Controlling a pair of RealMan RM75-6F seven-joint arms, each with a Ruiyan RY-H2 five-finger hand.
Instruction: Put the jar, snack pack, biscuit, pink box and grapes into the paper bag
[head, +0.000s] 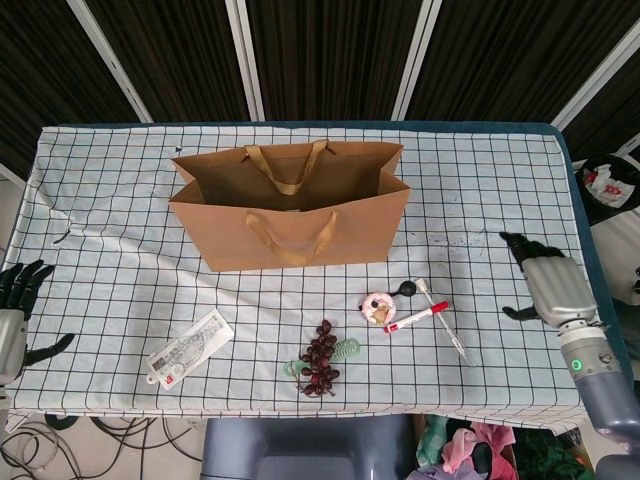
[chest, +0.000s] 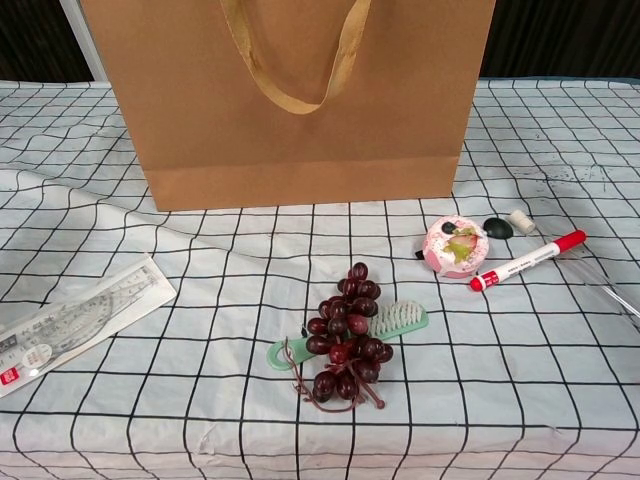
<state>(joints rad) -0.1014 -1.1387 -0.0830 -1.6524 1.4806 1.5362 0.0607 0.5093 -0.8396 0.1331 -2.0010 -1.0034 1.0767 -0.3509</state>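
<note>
Right hand open and empty, left hand open too — dark purple grapes bunched atop green brush

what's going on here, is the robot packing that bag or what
Nothing is being handled right now. The right hand hangs empty, fingers apart, near the table's right edge, away from the paper bag. The left hand hovers empty over the table's left end. The bag stands open at the back of the table. The grapes lie out in front on a green brush, near a red marker and a round pink item, so packing isn't finished.
</note>
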